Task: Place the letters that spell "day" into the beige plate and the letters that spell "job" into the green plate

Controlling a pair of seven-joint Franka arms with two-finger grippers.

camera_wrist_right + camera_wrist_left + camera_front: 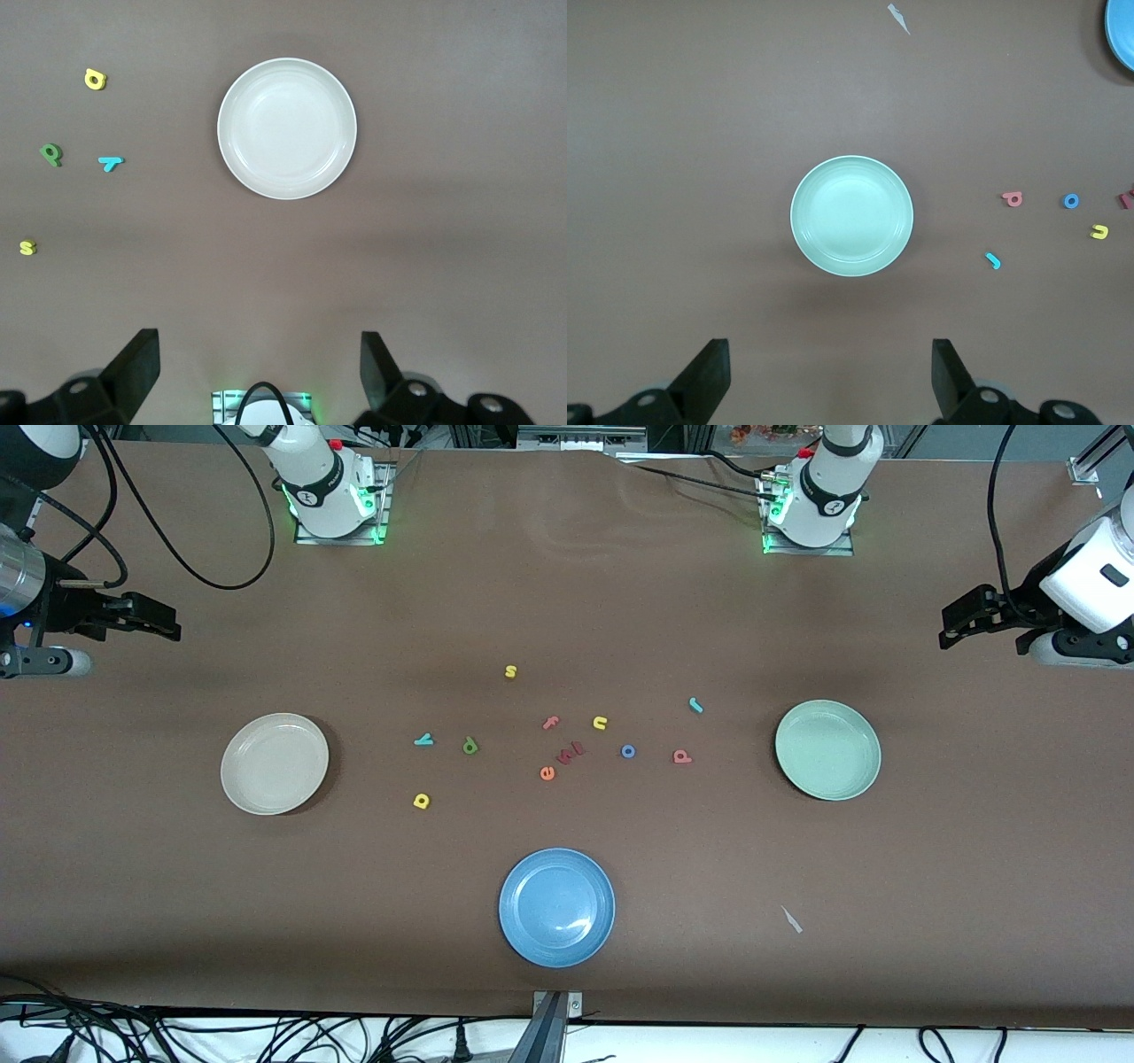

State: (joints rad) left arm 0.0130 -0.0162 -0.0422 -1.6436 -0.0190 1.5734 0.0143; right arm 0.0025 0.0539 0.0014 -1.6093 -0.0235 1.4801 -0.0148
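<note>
The beige plate (275, 763) (287, 128) lies bare toward the right arm's end of the table. The green plate (827, 749) (851, 215) lies bare toward the left arm's end. Between them are scattered the teal y (423, 740), green d (470, 746), yellow a (421, 801), teal j (695, 705), blue o (628, 751) and pinkish-red b (681, 756). My right gripper (168, 622) (260, 367) hangs open and holds nothing, high over bare table near the beige plate. My left gripper (952, 627) (831, 372) hangs open and holds nothing, over bare table by the green plate.
A blue plate (556, 906) lies nearest the front camera, at mid-table. Other letters lie among the task's: yellow s (510, 671), pink f (550, 723), yellow u (600, 723), orange e (547, 772), dark red pieces (570, 753). A paper scrap (791, 919) lies nearer the camera than the green plate.
</note>
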